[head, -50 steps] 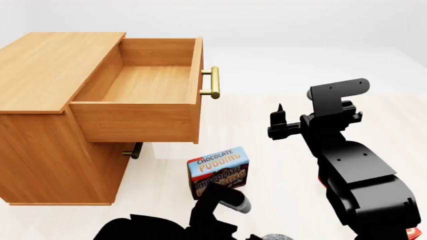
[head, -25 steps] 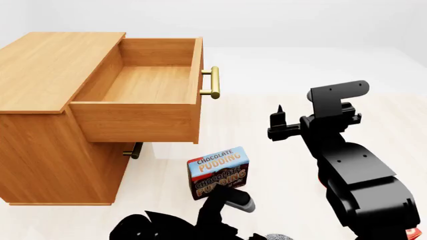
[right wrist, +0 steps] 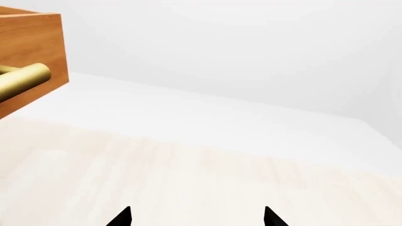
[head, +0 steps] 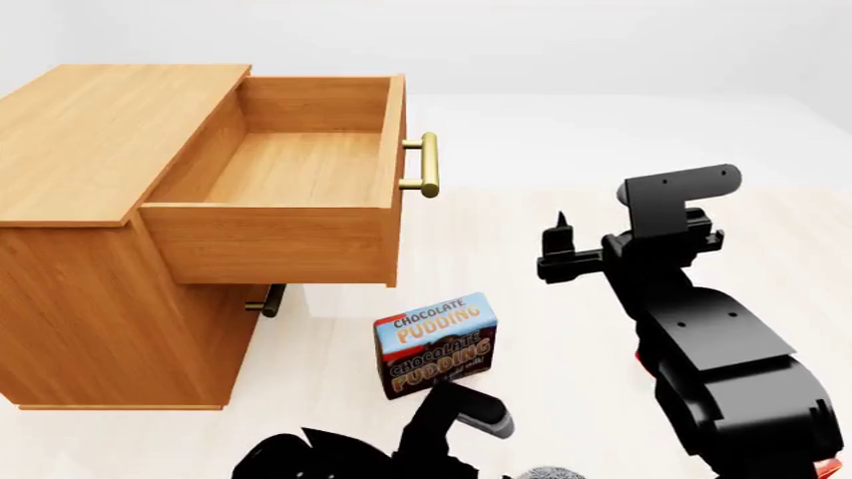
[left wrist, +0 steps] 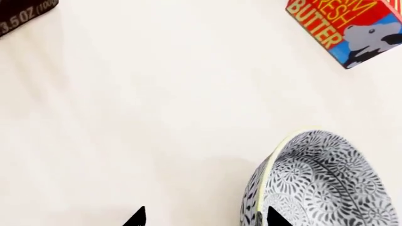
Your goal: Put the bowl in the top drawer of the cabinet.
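The bowl (left wrist: pixel 323 181) sits on the pale floor at the lower right of the left wrist view, one fingertip of the open left gripper (left wrist: pixel 204 217) touching its rim, the other on bare floor. A butter box (left wrist: pixel 351 26) lies at upper right. In the head view, the cabinet (head: pixel 100 259) fills the left side, its top drawer (head: pixel 286 190) pulled out. A pudding box (head: pixel 437 342) stands below it. The right gripper (right wrist: pixel 196 217) is open in mid-air, holding nothing.

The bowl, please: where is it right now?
The bowl shows in the left wrist view, on the pale floor by the left gripper, apart from the butter box.
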`<state>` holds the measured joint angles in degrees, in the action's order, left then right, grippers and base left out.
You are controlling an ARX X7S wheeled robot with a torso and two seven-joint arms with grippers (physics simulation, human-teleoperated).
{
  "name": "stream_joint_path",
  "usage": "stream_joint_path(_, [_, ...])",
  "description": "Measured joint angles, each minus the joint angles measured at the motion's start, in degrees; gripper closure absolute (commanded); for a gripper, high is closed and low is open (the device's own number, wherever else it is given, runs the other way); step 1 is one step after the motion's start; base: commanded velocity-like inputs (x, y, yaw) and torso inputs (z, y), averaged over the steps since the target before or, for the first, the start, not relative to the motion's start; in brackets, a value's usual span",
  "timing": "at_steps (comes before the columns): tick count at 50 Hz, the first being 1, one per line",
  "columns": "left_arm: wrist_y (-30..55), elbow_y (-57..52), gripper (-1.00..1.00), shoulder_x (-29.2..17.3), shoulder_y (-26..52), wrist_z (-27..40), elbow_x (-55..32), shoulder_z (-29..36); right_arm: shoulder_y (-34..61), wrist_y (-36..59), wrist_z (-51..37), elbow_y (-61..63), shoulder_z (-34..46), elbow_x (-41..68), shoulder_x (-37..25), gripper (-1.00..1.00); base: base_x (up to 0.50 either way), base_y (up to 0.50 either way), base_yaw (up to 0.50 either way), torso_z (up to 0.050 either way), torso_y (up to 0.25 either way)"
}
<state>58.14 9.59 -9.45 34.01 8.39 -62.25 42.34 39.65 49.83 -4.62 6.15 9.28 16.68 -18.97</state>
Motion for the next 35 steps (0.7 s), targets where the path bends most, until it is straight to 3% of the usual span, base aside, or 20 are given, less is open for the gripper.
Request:
stream_joint_path(16, [-2.5, -4.0, 1.00, -0.8, -1.9, -0.6, 0.8, 2.6, -0.4, 0.1, 0.2, 0.5, -0.1, 0.6, -0.4, -1.00, 0.00, 0.00, 0.00, 0.000, 0.000])
stream_joint_path(35, [-0.9, -18.5, 1.00, -5.1, -5.1, 4.4, -4.7, 0.1, -0.5, 0.0, 0.1, 0.7, 0.0, 1.0, -0.4, -1.00, 0.00, 0.00, 0.00, 0.000, 0.000])
